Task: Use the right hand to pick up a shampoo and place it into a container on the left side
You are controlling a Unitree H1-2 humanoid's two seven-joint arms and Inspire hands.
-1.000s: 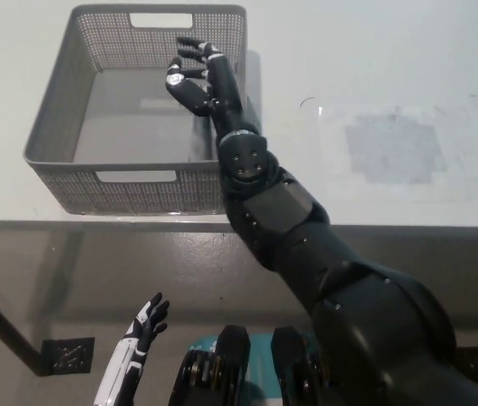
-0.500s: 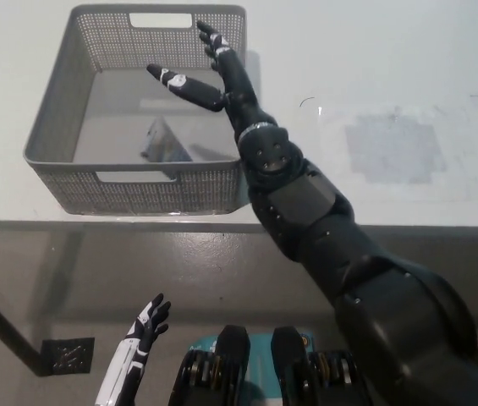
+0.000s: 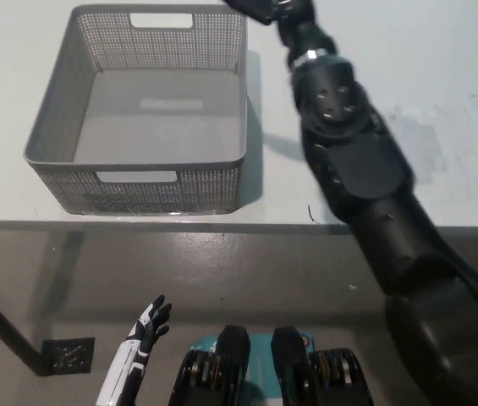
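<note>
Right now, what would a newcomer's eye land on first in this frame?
The black right arm dominates, stretching from the bottom right up across the white table, with its hand mostly cut off at the top edge. To its left stands the grey perforated basket near the table's front edge, with nothing visible inside. The white left hand rests low at the lower left, fingers apart.

A grey basket (image 3: 61, 127) with finely perforated, dotted walls sits on a white table (image 3: 442, 59) bearing a faint greyish square patch (image 3: 416, 144), beside the glossy black right arm (image 3: 357, 161), with the white-and-black left hand (image 3: 147, 326) below.
</note>
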